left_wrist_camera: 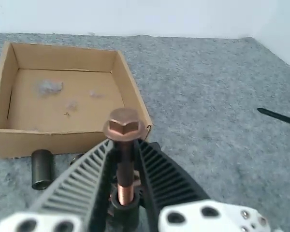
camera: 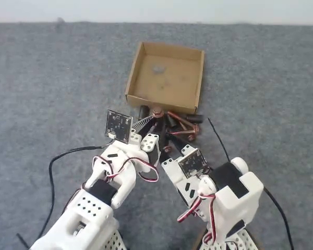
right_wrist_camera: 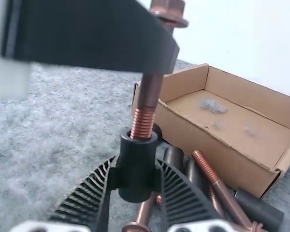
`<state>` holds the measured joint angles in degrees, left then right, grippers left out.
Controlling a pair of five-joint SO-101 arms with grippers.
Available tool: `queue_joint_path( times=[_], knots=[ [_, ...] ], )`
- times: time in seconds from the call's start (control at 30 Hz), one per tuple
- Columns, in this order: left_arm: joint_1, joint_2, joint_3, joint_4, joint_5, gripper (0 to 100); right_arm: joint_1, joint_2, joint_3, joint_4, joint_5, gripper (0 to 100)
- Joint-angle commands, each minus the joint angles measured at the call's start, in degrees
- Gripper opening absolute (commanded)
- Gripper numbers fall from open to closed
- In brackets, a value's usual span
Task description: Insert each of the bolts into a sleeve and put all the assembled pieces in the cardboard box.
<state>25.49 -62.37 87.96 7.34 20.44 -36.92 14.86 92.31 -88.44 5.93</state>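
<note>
Right wrist view, entries listed from the held piece outward.

1. Bolt (right_wrist_camera: 147, 96): copper-coloured, with a flanged hexagonal head, a smooth shank and a threaded lower end. It stands upright, head uppermost, with its threaded end set in the mouth of the sleeve. Depth of entry cannot be told.

2. Sleeve (right_wrist_camera: 135, 157): black, cylindrical and upright, directly beneath the bolt.

3. Right tool (right_wrist_camera: 135, 166): two black ribbed fingers clenched on the sleeve from either side, grasping it around mid-height. In the high view its arm reaches low across the desk toward the box.

4. Left tool (left_wrist_camera: 124, 147): ribbed fingers clenched on the bolt's shank just under the head, which stands clear above the tips. This tool sits directly above the right tool. In the high view the two arms lie side by side and converge, their tools meeting just short of the box.

5. Loose bolts (right_wrist_camera: 217, 183): copper-coloured, lying flat in a heap just beyond the right tool, between it and the box.

6. Loose sleeves (right_wrist_camera: 258, 210): black, lying among those bolts.

7. Spare sleeve (left_wrist_camera: 42, 168): black, just beside the box's front wall, beyond the left tool and off to one side.

8. Cardboard box (left_wrist_camera: 48, 142): shallow and open-topped, beyond both tools, with specks of grey fluff on its floor.

9. Desk (camera: 52, 78): grey felt-like surface.
</note>
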Motion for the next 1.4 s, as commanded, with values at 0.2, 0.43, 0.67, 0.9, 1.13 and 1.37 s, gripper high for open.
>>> queue_joint_path(
  times=[0.2, 0.43, 0.67, 0.9, 1.13, 1.37],
  knots=[
    [1.2, -1.7, 2.5, -1.8, -0.6, 1, 1.4, -0.7, 1.4, -2.6, 1.5, 0.6],
    [1.1, -1.7, 7.3, -6.3, -0.7, 1, 2.9, -0.7, 1.4, -5.0, 1.1, 0.6],
    [1.2, 1.0, 7.6, -6.2, -3.3, 2, 2.9, -0.7, 1.4, -5.0, 1.1, 0.6],
    [1.1, 1.8, 6.7, -5.9, -3.3, 2, 4.5, -0.7, 1.4, -4.9, 1.1, 0.6],
    [-0.2, 1.8, 6.8, -5.7, -3.1, 19, 4.8, -0.7, 1.4, -4.7, 1.1, 0.6],
    [-0.2, 1.8, 6.8, -5.7, -3.3, 20, 4.8, -0.5, 1.1, -4.5, 1.1, 0.6]
  ],
)
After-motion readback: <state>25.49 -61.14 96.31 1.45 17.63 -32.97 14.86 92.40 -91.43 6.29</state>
